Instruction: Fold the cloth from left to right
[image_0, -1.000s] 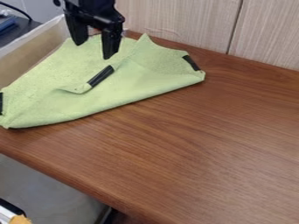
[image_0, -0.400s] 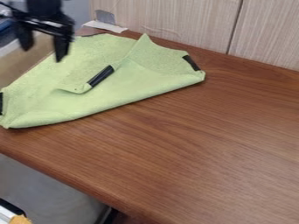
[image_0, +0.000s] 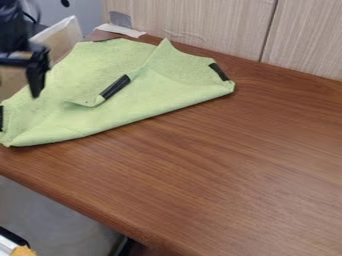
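The black gripper is at the upper left edge of the camera view, above the cloth's left part. One finger hangs down clear of the fabric and the other side is cut off by the view's edge; it stands open with nothing held. The light green cloth lies over the table's upper left, with a smooth rounded fold along its lower right side. A flap with a black patch rests on the cloth's middle, and another black patch marks its right corner. A pointed peak sticks up at the back.
The brown wooden table extends to the right and front, its front edge running diagonally. A pale panelled wall borders the back. A light-coloured box stands behind the cloth at upper left.
From above the cloth's back part, the gripper has moved left and then lower, to the view's left edge. The cloth has kept its shape and place.
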